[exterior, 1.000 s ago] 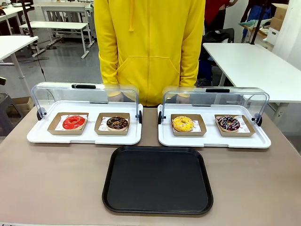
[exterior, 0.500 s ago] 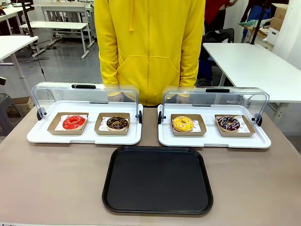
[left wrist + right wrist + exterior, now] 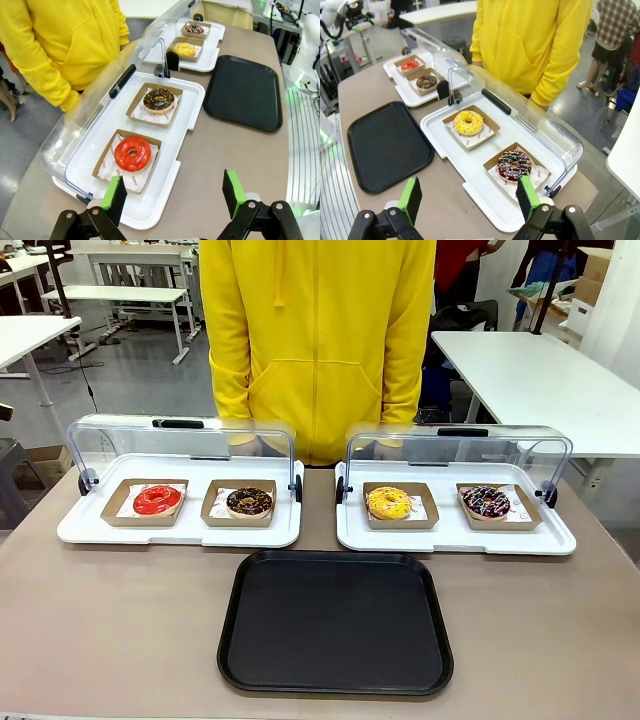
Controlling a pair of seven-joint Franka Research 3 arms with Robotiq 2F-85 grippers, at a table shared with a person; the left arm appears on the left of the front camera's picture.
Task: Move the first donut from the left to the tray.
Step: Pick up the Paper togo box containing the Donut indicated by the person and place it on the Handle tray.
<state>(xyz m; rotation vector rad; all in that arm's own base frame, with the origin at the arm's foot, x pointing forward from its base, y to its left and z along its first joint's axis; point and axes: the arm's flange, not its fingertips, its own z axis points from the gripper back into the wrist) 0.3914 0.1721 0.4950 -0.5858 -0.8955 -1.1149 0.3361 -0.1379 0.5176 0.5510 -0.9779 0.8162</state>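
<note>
We see the red donut [image 3: 157, 500] in its cardboard tray [image 3: 110, 518] at the left middle of the front view, with the black tray [image 3: 335, 625] at lower centre. Our left gripper [image 3: 174, 195] and right gripper [image 3: 468, 196] both have jaws wide apart, holding nothing.

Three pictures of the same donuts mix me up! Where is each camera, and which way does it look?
Front view: on the robot's side of the brown table, looking across at the person in a yellow hoodie, torso showing.
Left wrist view: on the left wrist, looking down at the glossy red ring donut; open left gripper below.
Right wrist view: on the right wrist, looking down at the yellow-glazed ring donut; open right gripper below.
Both wrist views share the large flat black plastic tray.
</note>
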